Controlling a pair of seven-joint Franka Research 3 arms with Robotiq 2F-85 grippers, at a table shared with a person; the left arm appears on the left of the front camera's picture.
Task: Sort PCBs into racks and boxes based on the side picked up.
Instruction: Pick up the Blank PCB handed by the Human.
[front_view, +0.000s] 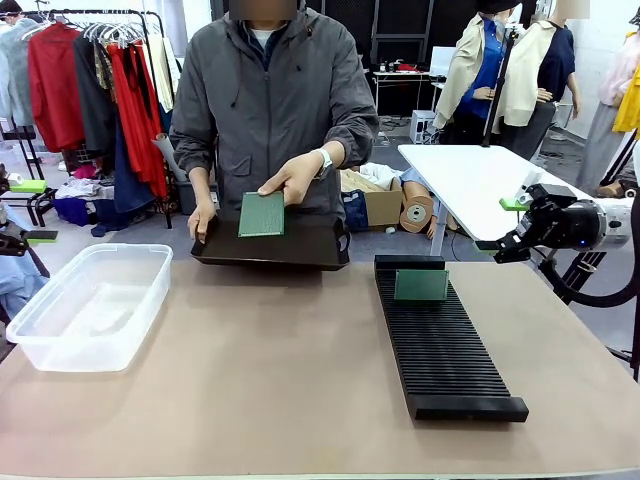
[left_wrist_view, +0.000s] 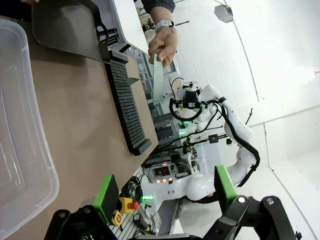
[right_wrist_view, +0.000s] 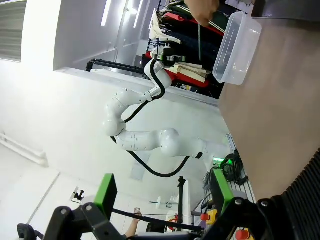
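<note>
Green PCB (front_view: 421, 285) stands upright (lengthwise across rack (front_view: 445, 350)).

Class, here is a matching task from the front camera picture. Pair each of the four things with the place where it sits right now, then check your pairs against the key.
Things:
1. held PCB
2. second PCB
3. clear plastic tub
4. dark tray

Places:
A. on the table, at the robot's left side
B. in the person's hand, above the tray
C. standing in a slot at the far end of the black rack
D. at the table's far edge, the person's other hand on its end

Pairs: 1-B, 2-C, 3-A, 4-D
</note>
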